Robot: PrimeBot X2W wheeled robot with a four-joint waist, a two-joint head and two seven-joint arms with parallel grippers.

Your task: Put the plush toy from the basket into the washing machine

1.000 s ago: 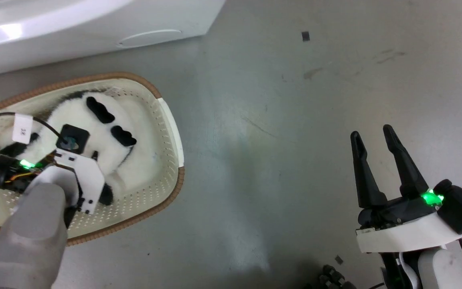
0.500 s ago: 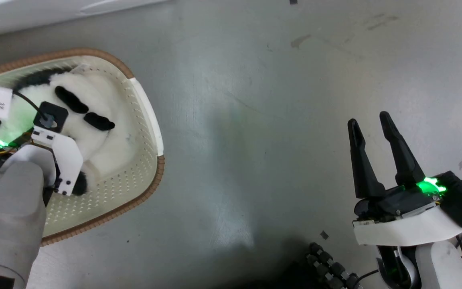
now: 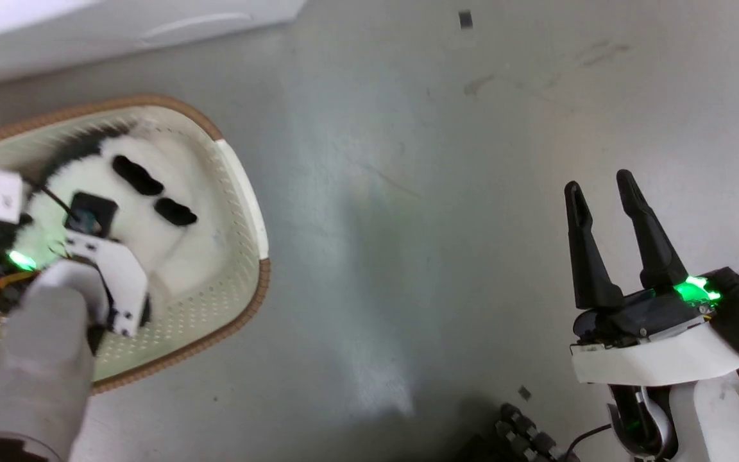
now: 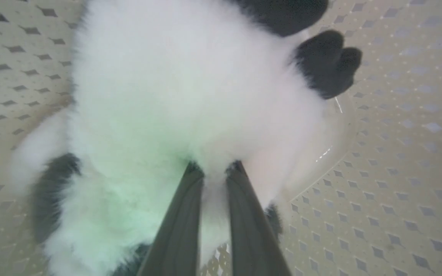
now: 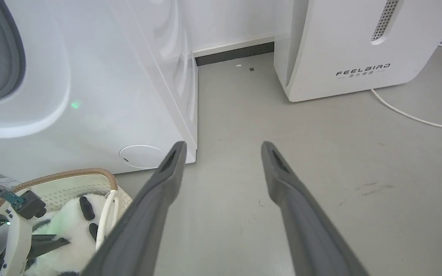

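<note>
- Right now the left gripper (image 4: 213,166) is down in the basket (image 3: 249,192), its two dark fingers drawn close together with a tuft of white fur pinched between them, low on the plush toy (image 4: 190,88).
- The plush toy lies inside the basket, which stands on the floor (image 3: 408,192) just in front of the washing machine (image 5: 90,76).
- The right gripper (image 3: 599,179) hangs well off to the side over bare floor, fingers apart and holding nothing.
- My worry is that the hold looks like fur rather than body. On a lift the fluff could slide out, and the panda would drop back or land on the floor.
- The toy takes up much of the basket, so a limb might snag the rim and drag the light basket up with it.
- A toy dangling from one tuft could swing and catch the grey door ring (image 5: 15,50) instead of going into the drum.
</note>
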